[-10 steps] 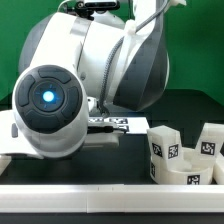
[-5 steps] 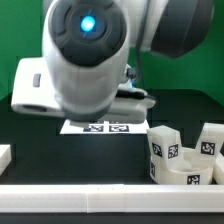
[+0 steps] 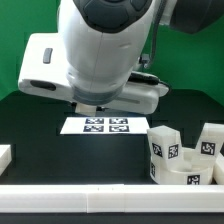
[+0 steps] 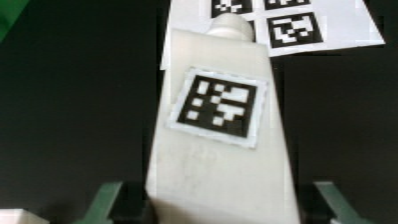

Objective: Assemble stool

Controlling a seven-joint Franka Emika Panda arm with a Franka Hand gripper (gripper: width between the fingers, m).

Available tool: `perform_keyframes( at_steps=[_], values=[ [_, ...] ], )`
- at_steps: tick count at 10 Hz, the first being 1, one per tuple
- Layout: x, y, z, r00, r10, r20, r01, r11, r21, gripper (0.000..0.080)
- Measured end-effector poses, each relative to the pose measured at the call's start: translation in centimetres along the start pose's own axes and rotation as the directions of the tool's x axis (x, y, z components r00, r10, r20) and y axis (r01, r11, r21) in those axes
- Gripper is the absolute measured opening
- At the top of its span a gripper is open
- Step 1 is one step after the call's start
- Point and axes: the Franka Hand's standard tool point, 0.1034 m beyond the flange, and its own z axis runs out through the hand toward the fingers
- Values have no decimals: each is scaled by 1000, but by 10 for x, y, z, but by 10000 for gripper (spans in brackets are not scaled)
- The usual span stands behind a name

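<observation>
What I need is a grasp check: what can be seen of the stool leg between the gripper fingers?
The stool leg is a long white plastic-looking block, looking narrower toward its far end, with a black-and-white square tag on the face shown. It lies between the gripper's dark fingers, far end overlapping the marker board in the wrist picture. They clamp it; the arm hides it in the exterior view.

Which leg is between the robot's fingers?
The leg filling the wrist view, tag up, between the end effector's fingers. The other legs stand in the round white piece at the exterior view's right.
</observation>
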Motion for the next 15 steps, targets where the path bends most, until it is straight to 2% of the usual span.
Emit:
perform_keyframes(
  at_steps=[1, 2, 3, 4, 5, 6, 7, 10, 11, 12, 14, 15],
  values=[
    [13, 0, -10, 994, -5, -108, 5, 1000, -3, 324],
    [15, -2, -16, 973, -13, -230, 14, 1000, 3, 324],
    [12, -4, -10, 957, 10, -289, 3, 999, 45, 324],
    [6, -9, -9, 941, 72, -330, -40, 994, 105, 324],
    [2, -20, -18, 903, 123, -412, -57, 984, 169, 324],
    [-7, -30, -21, 862, 145, -485, -54, 979, 197, 324],
    [-13, -38, -23, 824, 153, -545, -46, 978, 206, 324],
    [-5, -43, -28, 703, 168, -691, -21, 976, 216, 324],
    [-1, -45, -32, 632, 176, -755, -10, 976, 219, 324],
    [-4, -50, -29, 599, 184, -779, -6, 974, 226, 324],
    [-15, -63, -31, 451, 194, -871, 26, 973, 230, 324],
    [-20, -70, -32, 403, 215, -890, 30, 968, 248, 324]
  ],
)
